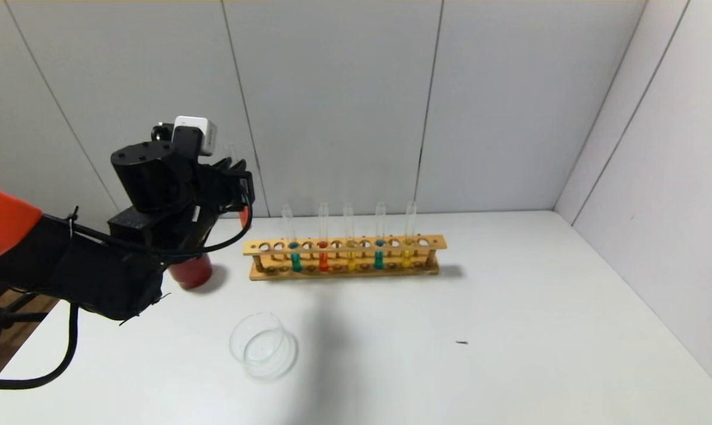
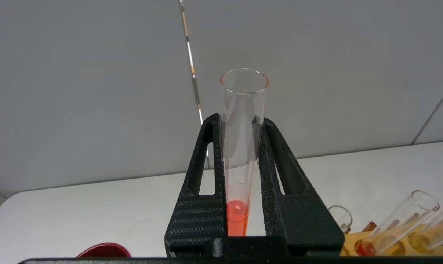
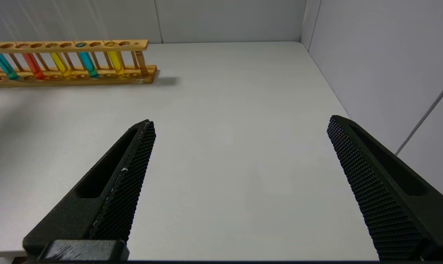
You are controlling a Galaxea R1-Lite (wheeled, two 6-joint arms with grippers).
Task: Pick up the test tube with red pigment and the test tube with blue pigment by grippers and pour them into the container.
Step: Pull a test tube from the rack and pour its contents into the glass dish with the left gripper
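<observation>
The left end effector [image 2: 241, 121] was raised above the left part of the white counter [image 1: 509, 330], over the dark red cup [image 1: 192, 273], with its two black fingers [image 2: 203, 176] closed tight on the test tube with red pigment [image 2: 242, 146]. That tube stood roughly upright between the fingers, its open mouth above their tips and a small amount of orange-red liquid pooled at its bottom near the finger bases. In the head view the tube was mostly hidden behind the end effector, only a sliver of red showing at its side. The wooden rack [image 1: 344, 257] sat toward the back of the counter, just right of the red cup, holding five upright tubes: teal-blue, orange-red, yellow, teal-blue and yellow from left to right. The nearer of the two, a test tube with blue pigment [image 1: 295, 245], remained in the rack's left end. The container [image 1: 262, 346], a low clear glass dish, lay on the counter in front of the rack and cup, apart from both. The right end effector [image 3: 239, 132] hovered well above the right side of the counter, its fingers spread wide with nothing between them.
</observation>
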